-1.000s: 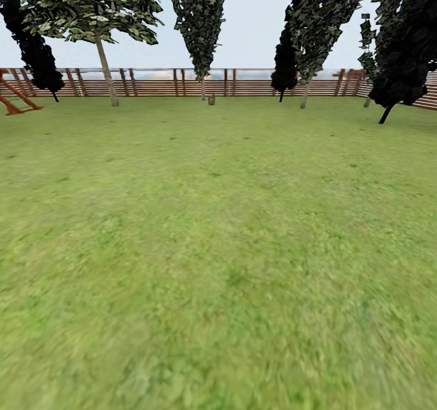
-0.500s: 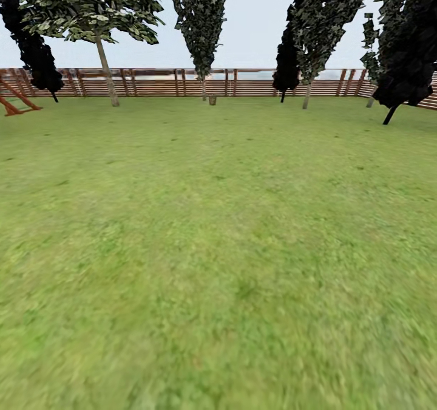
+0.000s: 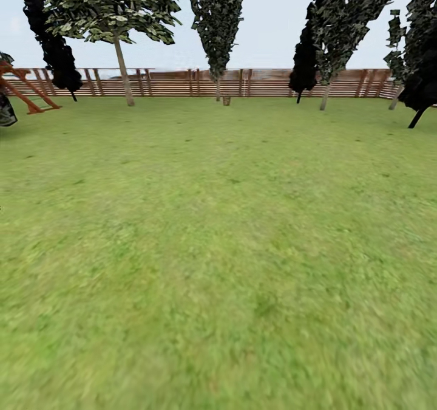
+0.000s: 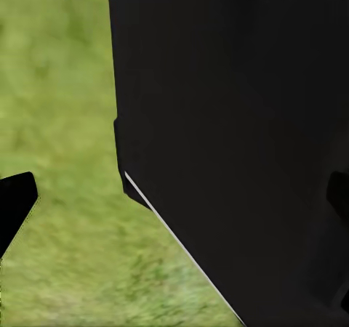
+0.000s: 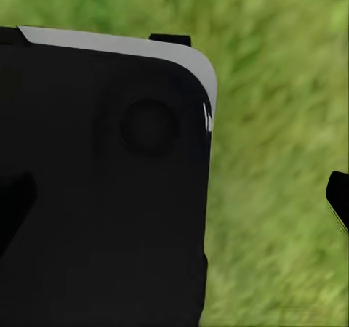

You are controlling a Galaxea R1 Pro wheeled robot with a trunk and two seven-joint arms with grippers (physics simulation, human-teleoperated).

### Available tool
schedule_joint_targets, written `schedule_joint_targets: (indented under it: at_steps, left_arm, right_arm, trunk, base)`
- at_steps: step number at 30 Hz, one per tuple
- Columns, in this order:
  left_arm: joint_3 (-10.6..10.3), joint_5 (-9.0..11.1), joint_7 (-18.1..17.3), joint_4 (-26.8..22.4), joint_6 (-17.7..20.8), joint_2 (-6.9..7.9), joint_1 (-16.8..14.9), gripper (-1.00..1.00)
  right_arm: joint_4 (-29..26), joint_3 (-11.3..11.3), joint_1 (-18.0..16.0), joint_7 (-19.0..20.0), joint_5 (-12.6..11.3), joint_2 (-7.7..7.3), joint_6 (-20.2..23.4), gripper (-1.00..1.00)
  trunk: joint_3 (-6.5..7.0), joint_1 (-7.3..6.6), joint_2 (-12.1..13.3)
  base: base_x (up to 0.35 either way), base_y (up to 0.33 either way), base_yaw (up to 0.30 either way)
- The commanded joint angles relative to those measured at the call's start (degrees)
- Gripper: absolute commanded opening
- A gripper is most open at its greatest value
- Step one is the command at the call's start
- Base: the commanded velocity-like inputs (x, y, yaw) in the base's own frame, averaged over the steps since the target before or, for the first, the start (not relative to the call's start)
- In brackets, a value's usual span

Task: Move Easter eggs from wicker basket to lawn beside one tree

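From the head camera, the lawn (image 3: pixel 218 246) stretches wide and bare toward a brown slatted fence (image 3: pixel 267 83). The wicker basket (image 3: pixel 226 101) is a tiny tan shape far off, standing at the fence just beside a slender tree (image 3: pixel 217 15); any eggs are too small to make out. A broader-crowned tree (image 3: pixel 123 73) stands further left, and a red play frame (image 3: pixel 24 91) sits at the left edge. In the left wrist view, a black robot body panel (image 4: pixel 240 138) blocks much of the grass; the left gripper's state cannot be told. In the right wrist view, another black panel (image 5: pixel 102 189) hangs over blurred grass; the right gripper's state cannot be told.
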Motion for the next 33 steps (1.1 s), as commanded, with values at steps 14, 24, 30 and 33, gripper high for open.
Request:
schedule_joint_targets:
  at_steps: [14, 24, 30, 33]
  left_arm:
    - [-0.04, 0.04, -0.03, -0.04, -0.05, -0.07, 0.01, 1.0]
    - [-0.04, 0.04, -0.03, -0.04, -0.05, -0.09, 0.03, 1.0]
    - [-0.04, 0.04, -0.03, -0.04, -0.05, -0.09, 0.03, 1.0]
    - [-0.04, 0.04, -0.03, -0.04, -0.05, -0.09, 0.04, 1.0]
  right_arm:
    - [0.12, 0.05, -0.03, -0.01, 0.07, -0.04, -0.15, 1.0]
    - [0.13, 0.05, -0.03, -0.01, -0.03, -0.1, -0.14, 1.0]
    - [0.13, 0.05, -0.03, -0.01, -0.04, -0.03, -0.07, 1.0]
    - [0.13, 0.05, -0.03, -0.01, -0.01, -0.04, -0.13, 1.0]
  trunk:
    - [-0.04, 0.03, -0.01]
    - [-0.04, 0.03, -0.01]
    - [-0.04, 0.03, -0.01]
    - [-0.04, 0.03, -0.01]
  base:
    - [0.322, 0.014, 0.008]
    - [0.326, 0.0, 0.0]
    - [0.326, 0.0, 0.0]
    - [0.326, 0.0, -0.022]
